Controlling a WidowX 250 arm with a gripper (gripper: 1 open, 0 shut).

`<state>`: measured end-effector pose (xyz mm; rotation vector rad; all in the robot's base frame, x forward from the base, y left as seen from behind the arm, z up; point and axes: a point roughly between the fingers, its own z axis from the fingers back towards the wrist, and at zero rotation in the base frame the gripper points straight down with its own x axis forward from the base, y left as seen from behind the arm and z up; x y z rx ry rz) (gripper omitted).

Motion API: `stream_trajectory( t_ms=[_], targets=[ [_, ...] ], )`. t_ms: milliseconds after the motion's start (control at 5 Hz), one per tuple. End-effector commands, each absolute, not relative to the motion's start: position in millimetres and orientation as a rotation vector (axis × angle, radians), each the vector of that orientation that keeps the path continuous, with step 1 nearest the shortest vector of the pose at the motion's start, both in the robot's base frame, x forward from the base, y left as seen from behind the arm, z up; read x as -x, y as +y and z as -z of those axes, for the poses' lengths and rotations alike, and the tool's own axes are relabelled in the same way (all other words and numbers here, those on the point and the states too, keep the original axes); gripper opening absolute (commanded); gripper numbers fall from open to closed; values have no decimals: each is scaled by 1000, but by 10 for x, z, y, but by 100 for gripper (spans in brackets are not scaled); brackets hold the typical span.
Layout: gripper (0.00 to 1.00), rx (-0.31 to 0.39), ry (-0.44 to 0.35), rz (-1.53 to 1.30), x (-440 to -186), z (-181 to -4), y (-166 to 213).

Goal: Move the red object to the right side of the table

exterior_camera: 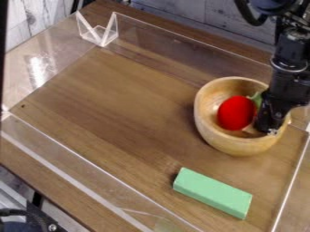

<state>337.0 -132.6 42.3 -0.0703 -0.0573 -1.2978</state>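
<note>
Where the wooden bowl [230, 136] sits, red object [234, 111] inside, narrow closed end effector [266, 120] alongside.

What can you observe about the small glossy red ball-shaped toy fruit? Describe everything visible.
The small glossy red ball-shaped toy fruit looks like smooth plastic, round, with a small green stem piece at its upper right. It sits inside the round light wooden bowl, near the middle of the hollow, near the right edge of the dark wood-grain table. The black robot gripper reaches down into the bowl right beside it, shut; whether it grips the stem cannot be told.
</note>
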Motion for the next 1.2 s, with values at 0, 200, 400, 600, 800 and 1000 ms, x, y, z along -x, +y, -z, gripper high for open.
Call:
stream_trajectory(
  t_ms=[0,200,400,600,800,1000],
  targets=[
    [0,55,-154,1314,-3410,-748,-1408],
    [0,64,-160,1314,-3404,-756,-1415],
    [0,73,-167,1314,-3406,-762,-1418],
    [0,82,-175,1314,-3413,-769,-1419],
    [0,91,-182,1313,-3419,-778,-1418],
    [0,99,-190,1310,-3426,-790,-1410]
  ],
)
